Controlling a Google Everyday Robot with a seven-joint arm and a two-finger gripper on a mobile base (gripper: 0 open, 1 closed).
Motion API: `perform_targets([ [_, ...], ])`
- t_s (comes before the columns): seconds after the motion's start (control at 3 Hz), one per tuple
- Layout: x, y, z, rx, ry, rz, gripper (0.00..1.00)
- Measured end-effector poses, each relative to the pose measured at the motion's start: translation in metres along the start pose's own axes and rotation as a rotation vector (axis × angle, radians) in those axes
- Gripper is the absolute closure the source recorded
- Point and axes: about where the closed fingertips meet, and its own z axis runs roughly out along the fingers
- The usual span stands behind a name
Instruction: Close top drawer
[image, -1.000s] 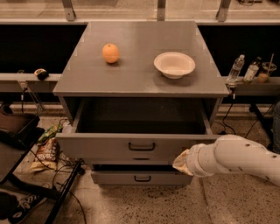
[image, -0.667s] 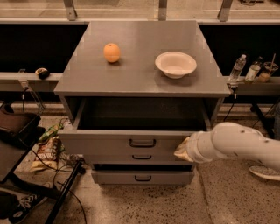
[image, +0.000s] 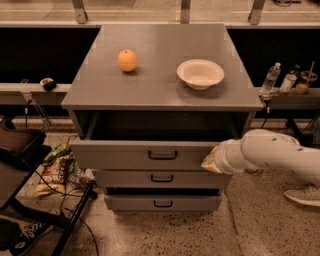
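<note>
The top drawer (image: 125, 155) of the grey cabinet stands partly pulled out, its inside dark and its black loop handle (image: 162, 155) at the middle of its front. Two shorter drawers lie below it, the middle one (image: 161, 178) and the bottom one (image: 162, 202), both slightly out. My gripper (image: 210, 161) is at the end of the white arm coming in from the right. It is pressed against the right end of the top drawer's front panel.
An orange (image: 127, 60) and a white bowl (image: 200, 73) sit on the cabinet top (image: 160, 90). Bottles (image: 270, 78) stand on a ledge at the right. Snack bags (image: 56, 167) and cables lie on the floor at the left, beside a dark chair (image: 17, 150).
The arm has moved forward against the drawer front. The top drawer has slid further in, showing less of its inside than before.
</note>
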Motion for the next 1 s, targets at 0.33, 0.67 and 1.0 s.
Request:
perform_targets([
  [0.33,0.0,-0.003,0.0,0.006,0.002,-0.001,1.0],
  [0.67,-0.003,-0.025,-0.003,0.036,0.016,-0.014,1.0],
  [1.0,-0.004,-0.025,-0.003,0.036,0.016,-0.014,0.96],
])
